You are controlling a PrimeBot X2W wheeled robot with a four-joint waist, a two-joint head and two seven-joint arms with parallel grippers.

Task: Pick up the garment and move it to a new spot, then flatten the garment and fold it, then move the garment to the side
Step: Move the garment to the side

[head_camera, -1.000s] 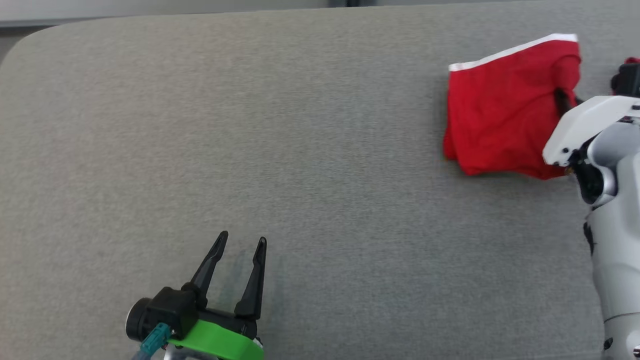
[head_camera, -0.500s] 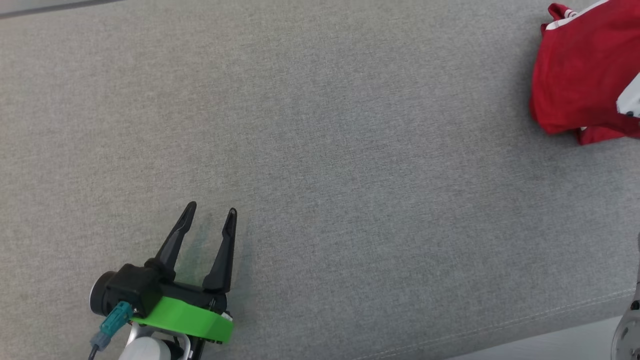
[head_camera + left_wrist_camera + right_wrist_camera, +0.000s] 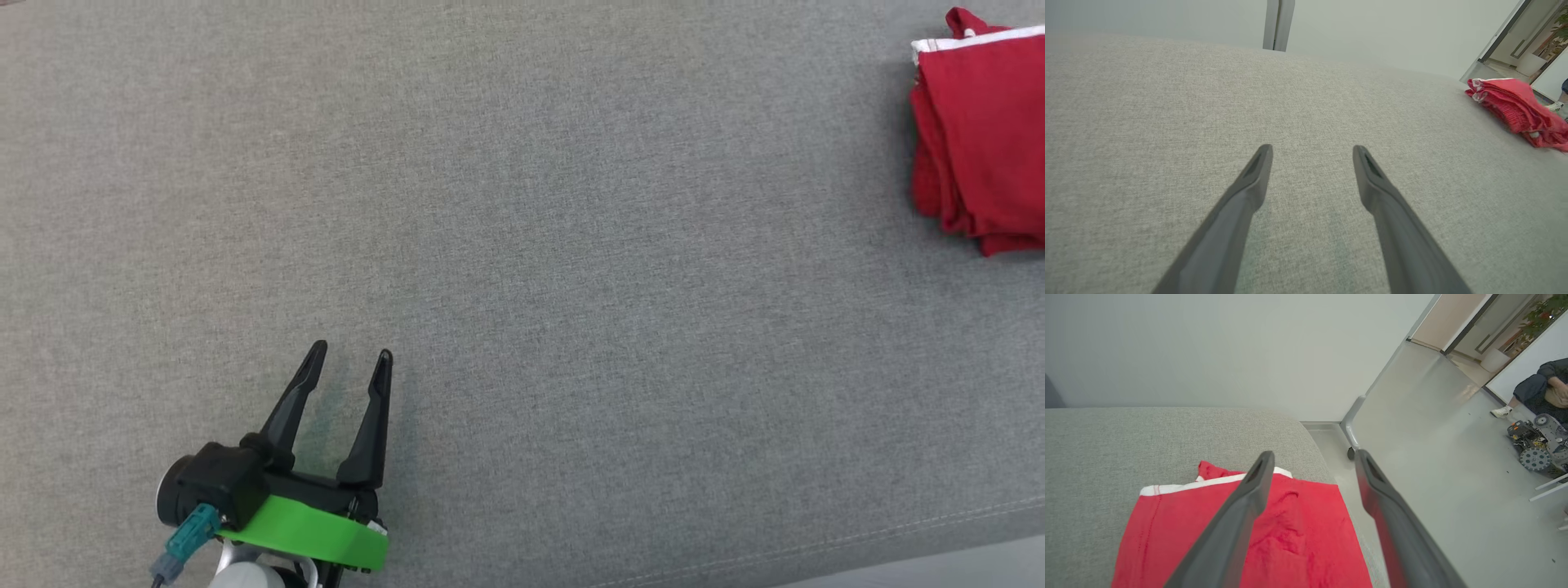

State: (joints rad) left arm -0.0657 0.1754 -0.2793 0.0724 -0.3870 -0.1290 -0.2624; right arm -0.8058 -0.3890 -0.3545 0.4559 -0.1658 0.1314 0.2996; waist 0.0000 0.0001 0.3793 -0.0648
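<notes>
Your left gripper (image 3: 352, 353) sits at lower left of the head view, low over the grey upholstered surface (image 3: 571, 245), jaws spread wide, gripping nothing. Your right gripper (image 3: 1314, 455) is spread wide too, hanging above the red garment (image 3: 1298, 531), no cloth between its fingers. The garment lies folded, white trim on its far edge, at the surface's right end by the rounded corner, well apart from your left gripper.

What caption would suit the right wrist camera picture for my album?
Open right claw poised over a folded red garment near the grey fabric surface corner.
</notes>
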